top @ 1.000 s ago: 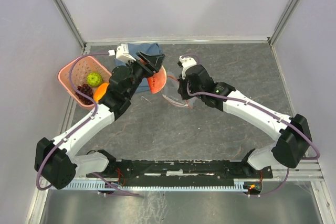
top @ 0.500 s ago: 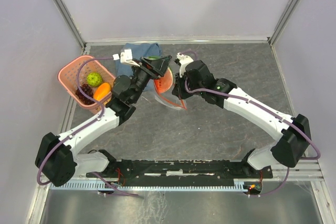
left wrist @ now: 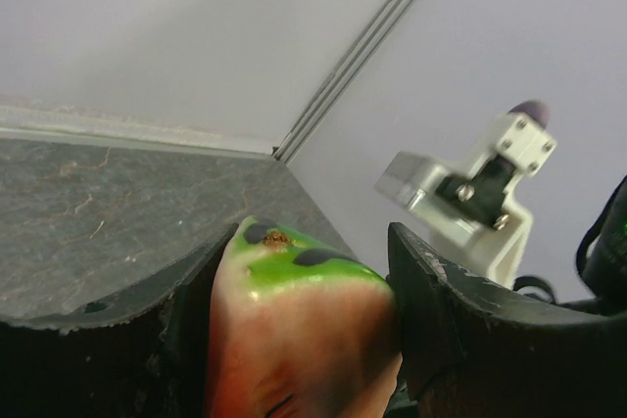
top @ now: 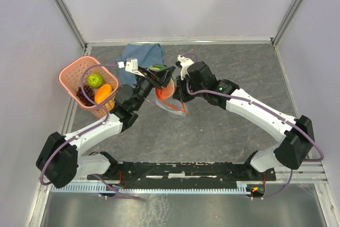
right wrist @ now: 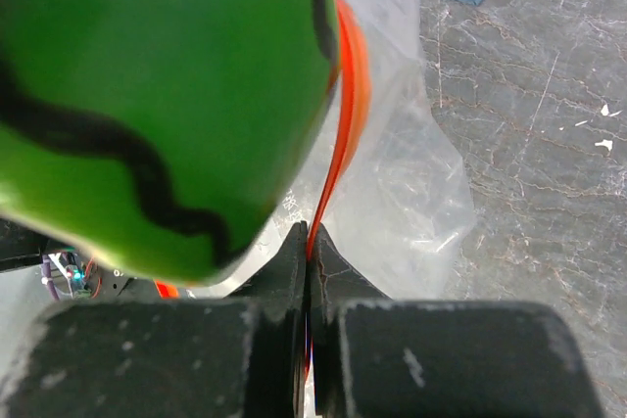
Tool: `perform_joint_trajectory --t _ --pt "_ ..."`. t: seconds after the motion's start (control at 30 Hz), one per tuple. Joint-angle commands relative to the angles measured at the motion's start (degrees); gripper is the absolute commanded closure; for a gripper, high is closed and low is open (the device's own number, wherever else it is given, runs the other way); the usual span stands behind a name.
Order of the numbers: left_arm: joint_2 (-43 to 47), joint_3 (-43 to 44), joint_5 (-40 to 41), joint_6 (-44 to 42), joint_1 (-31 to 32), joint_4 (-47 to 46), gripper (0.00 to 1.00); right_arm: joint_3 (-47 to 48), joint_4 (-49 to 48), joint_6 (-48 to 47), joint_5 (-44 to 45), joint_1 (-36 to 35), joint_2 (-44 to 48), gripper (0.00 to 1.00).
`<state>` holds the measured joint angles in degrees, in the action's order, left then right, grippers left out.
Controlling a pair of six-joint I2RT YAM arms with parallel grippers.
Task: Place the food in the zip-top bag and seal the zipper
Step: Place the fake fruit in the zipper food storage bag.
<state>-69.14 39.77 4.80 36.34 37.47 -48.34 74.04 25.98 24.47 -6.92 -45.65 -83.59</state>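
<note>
A toy watermelon slice [top: 161, 85], green striped rind over red flesh, is one piece of the food, and my left gripper [top: 159, 77] is shut on it. It fills the space between the jaws [left wrist: 294, 320] in the left wrist view. It hangs right at the mouth of the clear zip-top bag [top: 175, 107]. My right gripper [top: 180, 93] is shut on the orange-red zipper [right wrist: 338, 144], holding the bag's mouth edge up. The slice's rind [right wrist: 167, 95] looms beside that strip. More food lies in the pink basket [top: 70, 70]: a yellow-green ball [top: 95, 80], an orange piece [top: 104, 92], dark grapes [top: 85, 93].
A folded blue cloth [top: 141, 56] lies behind the bag, near the back wall. The basket stands against the left wall. Grey stone tabletop [top: 234, 142] stretches to the right and front of the bag.
My left gripper has shifted the watermelon slice slightly rightward at the bag's mouth. The right gripper has drawn the bag's mouth slightly left and stays shut.
</note>
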Motion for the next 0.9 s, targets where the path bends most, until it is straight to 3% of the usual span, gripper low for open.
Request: perform_joint_trajectory --t 0.0,0.27,0.57,0.73,0.87 --pt "-0.46 -1.79 -1.59 -3.86 0.35 -4.75 0.91 2.94 -1.93 0.78 -1.44 0.16 0.69 0.98" --pt "-0.46 -3.61 -1.97 -7.17 0.27 -2.77 0.69 2.33 -3.04 0.69 -1.87 0.63 1.81 0.98" --pt "1.35 -2.59 -1.84 -9.1 0.24 2.86 0.23 1.15 -3.48 0.08 -0.47 1.13 2.78 0.98" --pt "2.48 -2.18 0.57 -9.18 0.25 5.7 0.09 0.68 -3.79 -0.24 -0.15 1.43 3.28 0.98" --pt "2.9 -0.69 0.68 -8.3 0.23 8.55 0.05 0.38 -4.09 -0.26 0.13 1.71 3.45 0.98"
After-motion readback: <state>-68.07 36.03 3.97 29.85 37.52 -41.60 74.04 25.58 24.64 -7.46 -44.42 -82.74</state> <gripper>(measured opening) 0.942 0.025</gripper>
